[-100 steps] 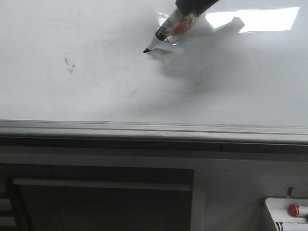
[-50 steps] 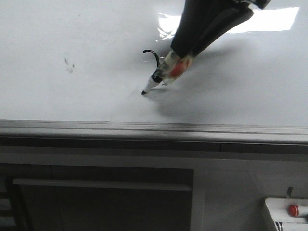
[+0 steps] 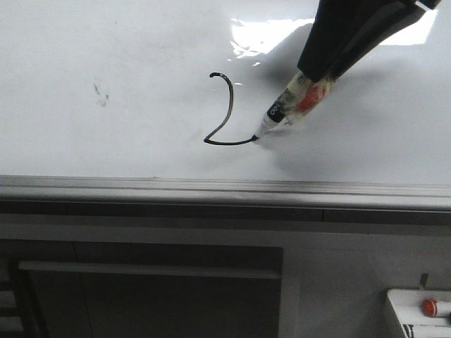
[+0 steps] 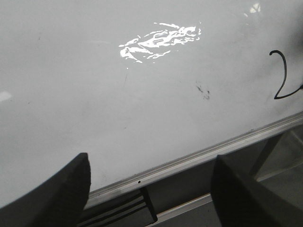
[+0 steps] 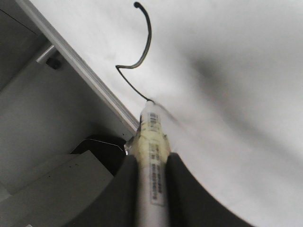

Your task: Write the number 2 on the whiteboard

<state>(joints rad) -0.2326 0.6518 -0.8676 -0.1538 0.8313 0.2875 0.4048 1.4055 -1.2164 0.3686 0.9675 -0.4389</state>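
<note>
The whiteboard fills the upper front view, glossy white with grey stains. A thin black number 2 is drawn near its middle, with a hooked top and a curved base stroke; it also shows in the left wrist view and the right wrist view. My right gripper is shut on a white marker, whose black tip touches the board at the right end of the base stroke. My left gripper is open and empty, off the board's lower left part.
A grey metal rail runs along the board's bottom edge. A small dark smudge lies left of the 2. A bright light reflection sits up the board. A white box with a red-capped item stands at the bottom right.
The marker tip drew the hook down to the lower left, then swept right along the base stroke. The right arm moved right with it. The 2 has appeared on the board.
</note>
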